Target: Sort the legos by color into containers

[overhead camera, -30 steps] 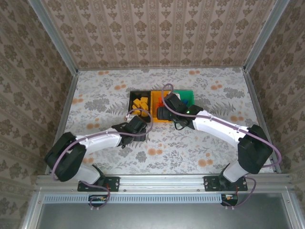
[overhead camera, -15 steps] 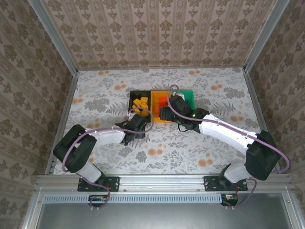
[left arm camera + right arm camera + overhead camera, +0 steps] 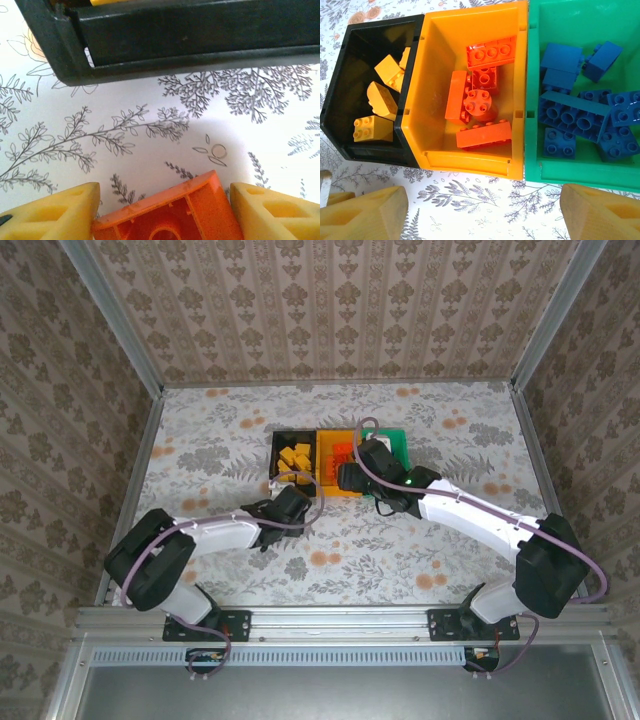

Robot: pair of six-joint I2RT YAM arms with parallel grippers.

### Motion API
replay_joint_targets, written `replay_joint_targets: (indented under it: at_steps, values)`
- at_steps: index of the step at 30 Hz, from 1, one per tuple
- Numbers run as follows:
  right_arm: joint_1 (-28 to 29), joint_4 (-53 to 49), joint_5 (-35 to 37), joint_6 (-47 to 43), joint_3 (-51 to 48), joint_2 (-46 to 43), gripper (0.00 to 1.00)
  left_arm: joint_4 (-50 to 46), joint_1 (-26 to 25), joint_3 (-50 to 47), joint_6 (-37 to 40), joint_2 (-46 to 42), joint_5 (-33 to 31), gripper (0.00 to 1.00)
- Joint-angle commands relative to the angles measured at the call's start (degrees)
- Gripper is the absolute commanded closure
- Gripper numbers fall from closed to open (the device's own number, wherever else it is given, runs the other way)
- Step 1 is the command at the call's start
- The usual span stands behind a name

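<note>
Pinches a red-orange brick [image 3: 165, 220] with the left end effector [image 3: 164, 192]. Presses, by the look of it, one finger [image 3: 55, 210] on each flank, with the brick low on the bench [image 3: 150, 125] and caught only at the tips. Faces the black bin [image 3: 200, 30] straight ahead, just beyond those tips.

Holds the right end effector [image 3: 480, 210] apart, with nothing between its fingers. Hovers there above the near edge of the bin row. Looks down on yellow bricks [image 3: 380, 100] in the black bin to its left, red-orange bricks [image 3: 480, 100] in the orange-yellow bin [image 3: 470, 167] just ahead, and blue bricks [image 3: 580, 115] in the green bin [image 3: 532, 75] to its right.

Judged from here:
- Could lose the brick on the lift, with so shallow a hold on smooth side walls. May twist or slip out.
- Could clip the black bin's near wall if carried forward without enough height.
- Could sort it wrongly, with the black bin nearest the left end effector and the matching orange-yellow bin further on and to the right. Releasing early puts red-orange among yellow.
- Could bump the right end effector, poised at the very bin wanted. Calls for clearing it aside first.
</note>
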Motion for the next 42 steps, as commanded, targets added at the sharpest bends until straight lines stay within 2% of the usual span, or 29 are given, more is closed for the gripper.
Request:
replay_joint_targets:
  at_steps: [1,7,13,18,28,30,32,36,39,42]
  values:
    - [-0.34,0.56,1.58,1.10,-1.28,-2.45,0.19,-3.35,-1.21,-0.15,-1.02,-3.51,-0.25,0.37]
    - [-0.78,0.76,1.93,2.66,-4.47,-6.31,0.19,-5.88,-3.90,2.83,-0.67,-6.58,-0.38,0.37]
    - [-1.22,-0.05,3.15,4.88,-9.92,-11.73,0.18,-5.77,-4.37,12.28,2.88,-5.12,0.68,0.36]
    - [-1.62,-1.60,3.49,5.89,-13.23,-15.01,0.18,-4.23,-2.45,24.09,7.12,2.97,2.95,0.36]
    - [-2.78,-4.12,3.87,6.21,-15.98,-19.49,0.17,-4.89,0.82,42.92,10.81,21.54,7.14,0.34]
    - [-3.13,-4.25,3.62,6.21,-16.17,-20.08,0.16,-5.16,1.01,45.03,10.74,23.93,8.19,0.31]
    - [-3.33,-4.59,3.59,6.21,-16.01,-20.49,0.12,-5.31,1.04,46.16,10.62,24.86,8.82,0.20]
    - [-3.77,-5.09,3.76,5.96,-15.58,-21.30,0.06,-4.18,0.77,45.25,10.03,22.25,8.71,0.00]
    - [-3.86,-5.15,4.33,5.11,-15.25,-22.16,0.03,-2.74,0.70,41.54,9.69,16.62,8.07,0.00]
    - [-3.90,-4.35,5.10,2.06,-15.12,-23.48,0.00,0.49,-0.37,33.95,10.37,7.16,5.15,0.00]
